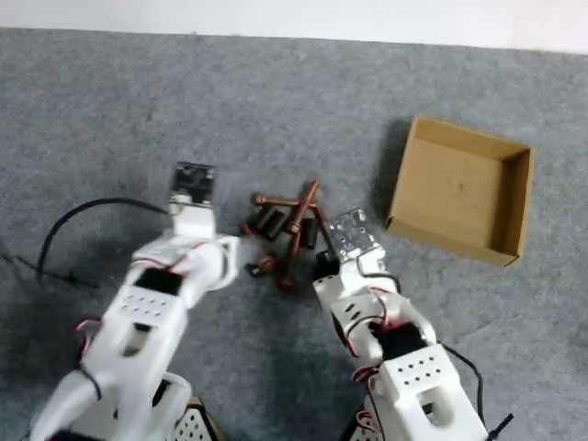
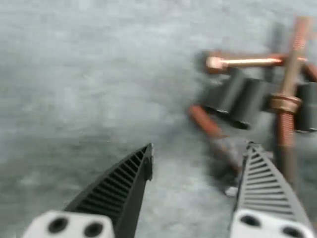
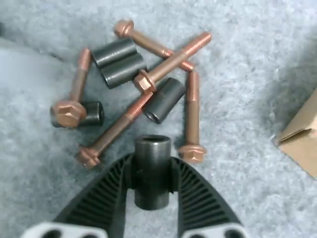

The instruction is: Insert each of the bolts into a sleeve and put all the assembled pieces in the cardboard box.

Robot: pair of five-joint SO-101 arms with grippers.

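Note:
Several copper bolts (image 3: 121,124) and dark sleeves (image 3: 119,62) lie in a loose pile (image 1: 287,230) on the grey carpet between the two arms. My right gripper (image 3: 152,166) is shut on one dark sleeve (image 3: 152,148), held at the near edge of the pile with its open end facing the bolts. My left gripper (image 2: 198,148) is open just beside the pile, and a copper bolt (image 2: 210,129) lies close to one of its fingers (image 2: 262,183). In the high view the left gripper (image 1: 250,255) and the right gripper (image 1: 322,259) flank the pile. The cardboard box (image 1: 459,188) stands to the right.
Grey carpet (image 1: 110,110) covers the table. A black cable (image 1: 64,225) loops at the left of the left arm. A corner of the box (image 3: 302,134) lies close to the right gripper's side. Open carpet stretches behind the pile.

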